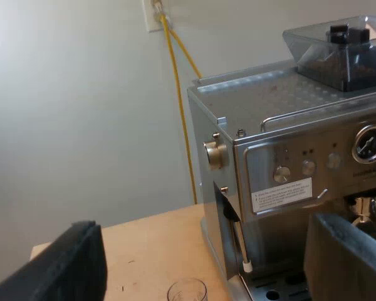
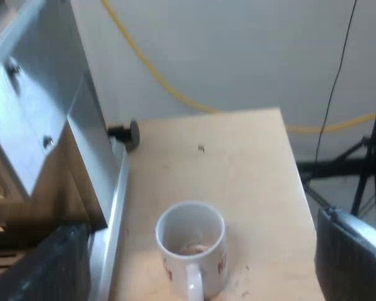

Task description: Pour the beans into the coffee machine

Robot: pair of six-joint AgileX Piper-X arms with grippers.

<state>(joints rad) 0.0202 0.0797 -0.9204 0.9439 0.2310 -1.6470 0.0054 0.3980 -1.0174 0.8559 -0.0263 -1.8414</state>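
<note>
Dark beans (image 1: pixel 351 74) sit in the hopper (image 1: pixel 338 44) atop the machine (image 1: pixel 288 182); the glass (image 1: pixel 187 291) stands on the table (image 1: pixel 150 244) by its base. Our left gripper (image 1: pixel 203 260) is spread and empty near the glass. Our right gripper (image 2: pixel 197 260) is spread and empty over the mug (image 2: pixel 190 241).

left wrist: near espresso machine (image 1: pixel 301 144), level | right wrist: above mug (image 2: pixel 191 248)
</note>
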